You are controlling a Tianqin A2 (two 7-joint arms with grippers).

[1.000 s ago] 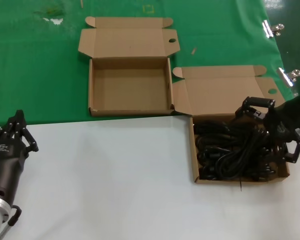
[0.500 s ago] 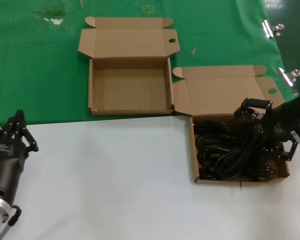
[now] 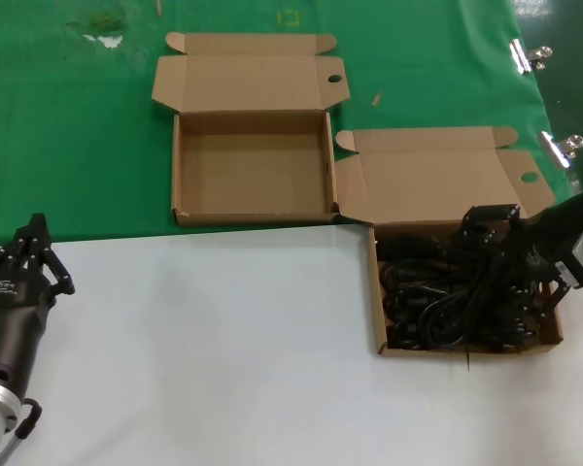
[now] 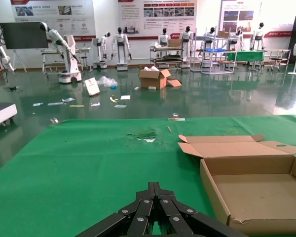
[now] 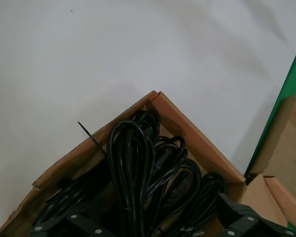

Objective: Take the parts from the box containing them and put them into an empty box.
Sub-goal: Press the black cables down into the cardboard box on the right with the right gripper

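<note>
The black power cords (image 3: 437, 301) lie in a pile in the box containing them (image 3: 376, 320) at the right, its lid with splayed flaps (image 3: 437, 180) folded back. My right gripper (image 3: 520, 254) is open and lowered into that box's far right part, its fingers straddling the cords. In the right wrist view the cords (image 5: 138, 168) fill the box corner (image 5: 187, 128), with my gripper (image 5: 153, 228) spread around them. The empty box (image 3: 253, 170) stands open at the back left; it also shows in the left wrist view (image 4: 251, 187). My left gripper (image 3: 36, 254) is shut and parked at the front left.
The green cloth (image 3: 78, 126) covers the back half of the table and the white surface (image 3: 223, 340) the front. Two metal clips (image 3: 530, 55) (image 3: 564, 148) sit at the cloth's right edge. The two boxes nearly touch at their corners.
My right gripper has moved down and slightly left, deeper into the box of cords, staying open. The left arm has not moved.
</note>
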